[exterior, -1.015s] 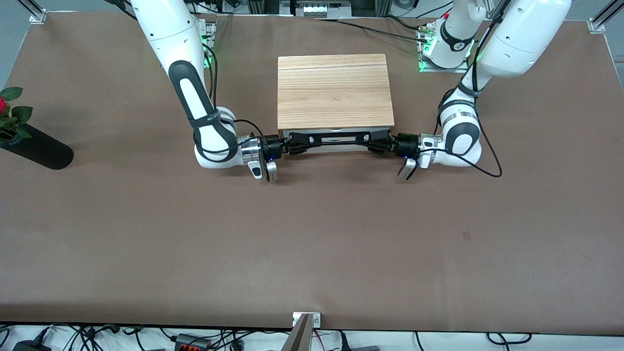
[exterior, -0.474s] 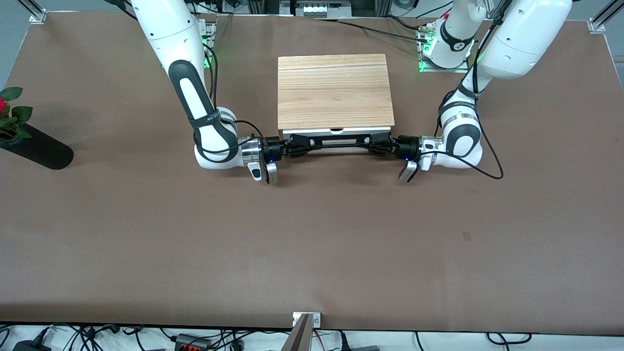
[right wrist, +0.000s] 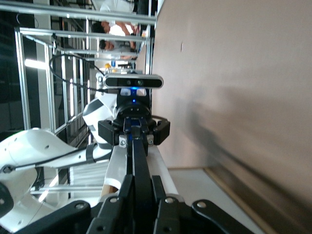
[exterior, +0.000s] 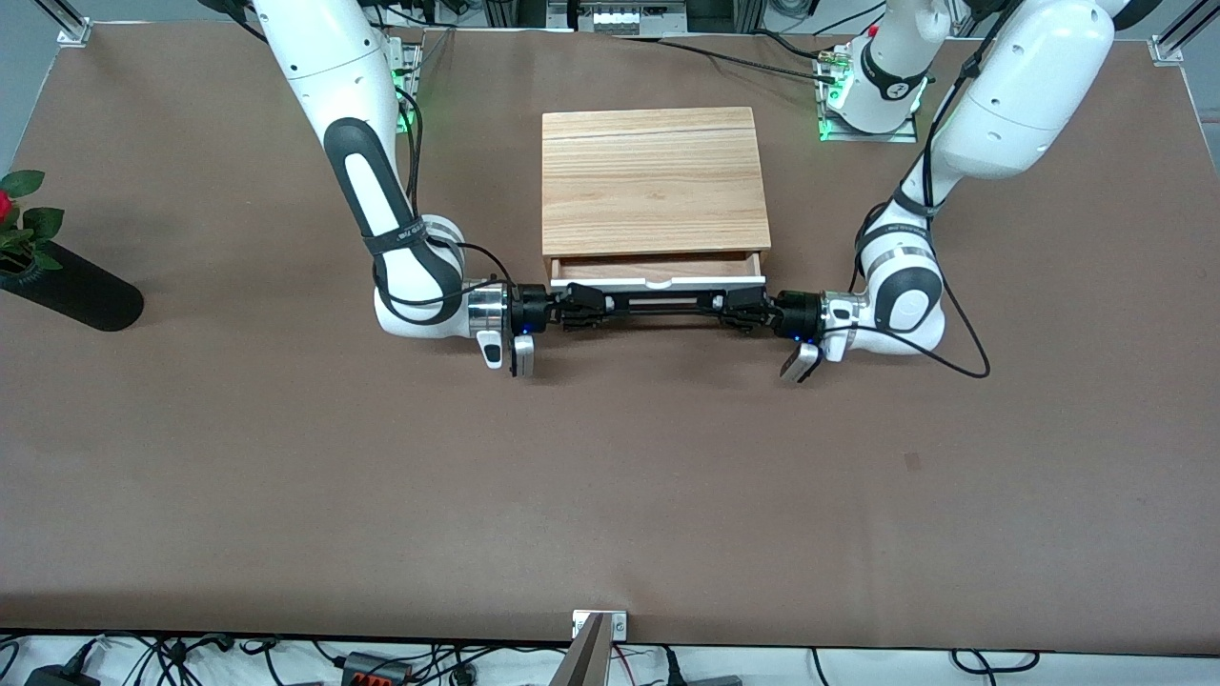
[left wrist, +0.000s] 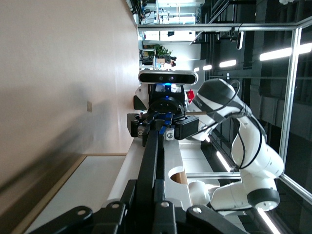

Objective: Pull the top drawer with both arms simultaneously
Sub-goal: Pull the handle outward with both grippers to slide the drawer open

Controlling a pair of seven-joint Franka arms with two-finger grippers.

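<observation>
The top drawer [exterior: 658,282] of the wooden cabinet [exterior: 654,181] is pulled partly out, showing a strip of reddish wood inside behind its white front panel. Its long black bar handle [exterior: 658,304] runs along the front. My right gripper [exterior: 593,307] is shut on the handle's end toward the right arm's side. My left gripper [exterior: 732,308] is shut on the other end. In the left wrist view the handle [left wrist: 148,161] runs between my fingers [left wrist: 127,192] to the right gripper. In the right wrist view the handle [right wrist: 138,161] sits clamped the same way.
A black vase [exterior: 71,286] with a red flower lies at the right arm's end of the table. The brown table [exterior: 610,476] stretches wide toward the front camera. Cables trail from both wrists.
Both grippers have moved toward the front camera with the handle. The drawer has slid out of the cabinet, and its wood inside now shows.
</observation>
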